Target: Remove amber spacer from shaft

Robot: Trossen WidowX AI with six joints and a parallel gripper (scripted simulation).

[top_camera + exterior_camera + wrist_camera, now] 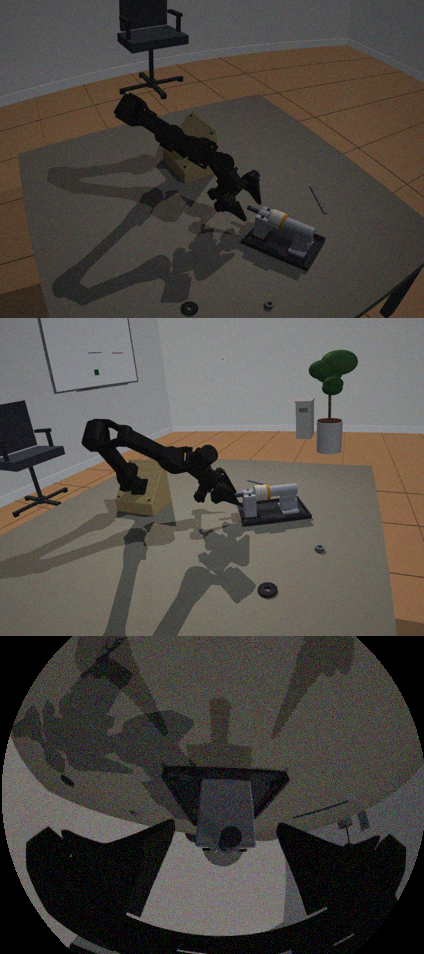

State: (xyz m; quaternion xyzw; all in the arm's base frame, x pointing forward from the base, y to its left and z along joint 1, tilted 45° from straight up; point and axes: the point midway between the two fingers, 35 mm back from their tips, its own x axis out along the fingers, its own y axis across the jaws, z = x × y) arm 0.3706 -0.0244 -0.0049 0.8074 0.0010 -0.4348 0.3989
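The dark shaft [251, 207] [238, 495] [230, 838] sticks out of the pale end bracket [262, 228] [249, 506] [225, 808]. White spacers [276, 218] [261, 492] sit beyond the bracket. The amber spacer [284, 222] [268, 491] is up on the shaft line, against the big grey housing block [302, 229] [288, 496]. My gripper [253, 212] [238, 499] [227, 827] is open and empty. Its fingertips stand on either side of the shaft's free end, close to the bracket. Neither finger touches the shaft.
Bracket and housing stand on a dark rimmed tray [278, 252] [274, 522] [225, 771]. A thin rod [318, 201] [255, 482] [320, 809] lies beyond it. A dark ring [184, 308] [272, 592] [67, 780] and a small nut [268, 305] [319, 549] lie on the table.
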